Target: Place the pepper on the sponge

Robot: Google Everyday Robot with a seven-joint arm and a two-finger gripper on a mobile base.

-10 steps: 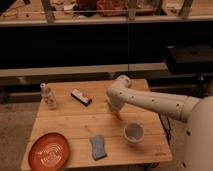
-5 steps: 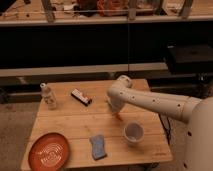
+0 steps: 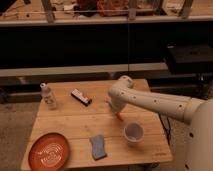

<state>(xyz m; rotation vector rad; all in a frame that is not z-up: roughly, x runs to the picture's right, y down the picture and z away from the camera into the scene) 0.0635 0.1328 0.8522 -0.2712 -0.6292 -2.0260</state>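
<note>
Your pepper (image 3: 119, 117) shows as a small orange-red sliver at the very tip of the gripper (image 3: 117, 113), over the middle of the table (image 3: 75, 122) and a little right of centre. The fingers are pressed together on it, pinching it so that only its lower end pokes out beneath them. Whether that end touches the wood or hangs just above it, you cannot tell from this angle. The sponge (image 3: 98, 146) lies flat near the front edge, down and to the left of the pepper and clearly apart from it — a blue-grey pad with nothing on it. Just beside the pepper, to the lower right, a pale cup (image 3: 133, 133) stands upright, with the sponge on its left. The white arm (image 3: 155, 101) reaches in from the right side and bends down at the wrist above the gripper. Further out you have a round orange plate (image 3: 49, 151) at the front left corner, a black-and-white box (image 3: 80, 96) with a red end lying towards the back, and a small clear bottle (image 3: 48, 96) standing at the back left.
</note>
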